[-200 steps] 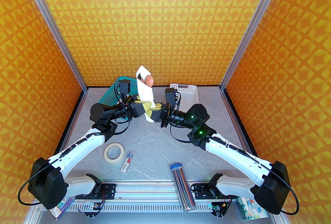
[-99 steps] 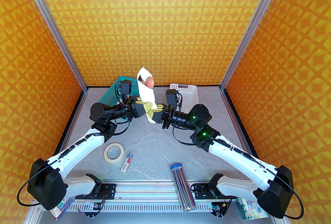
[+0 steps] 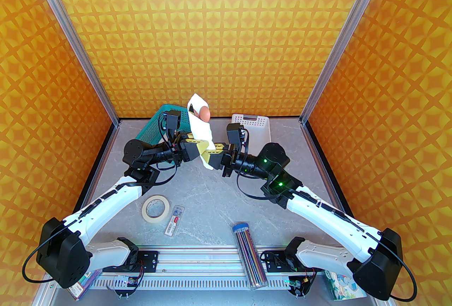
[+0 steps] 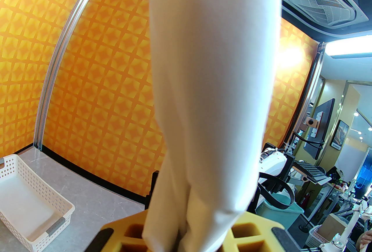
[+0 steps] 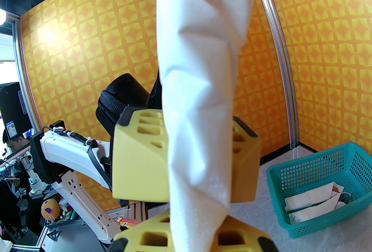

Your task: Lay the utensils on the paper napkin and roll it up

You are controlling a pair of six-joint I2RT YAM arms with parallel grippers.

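Left claw (image 3: 201, 152) and right claw (image 3: 212, 157) met nose to nose above the table (image 3: 212, 198) in the top view. Both were clenched on the lower part of the paper napkin (image 3: 200, 128), which was rolled into a white tube and held upright in the air. The reddish-brown spoon (image 3: 203, 113) poked out of its top beside a dark tip; the other utensils were hidden inside. A teal basket (image 3: 155, 126) stood behind the left arm and a white tray (image 3: 260, 125) behind the right.

In the left wrist view, the roll rose from between that claw's yellow fingers (image 4: 252, 234), smooth on this side.

In the right wrist view, the right claw pinched the roll's foot and the left claw clasped it just above, with a loose fold running down the front.

We judged the rolling nearly done, at a tightening or hand-over. The next move called for one claw to hold firm while the other worked, so that the wrap would not spring open or drop its contents.
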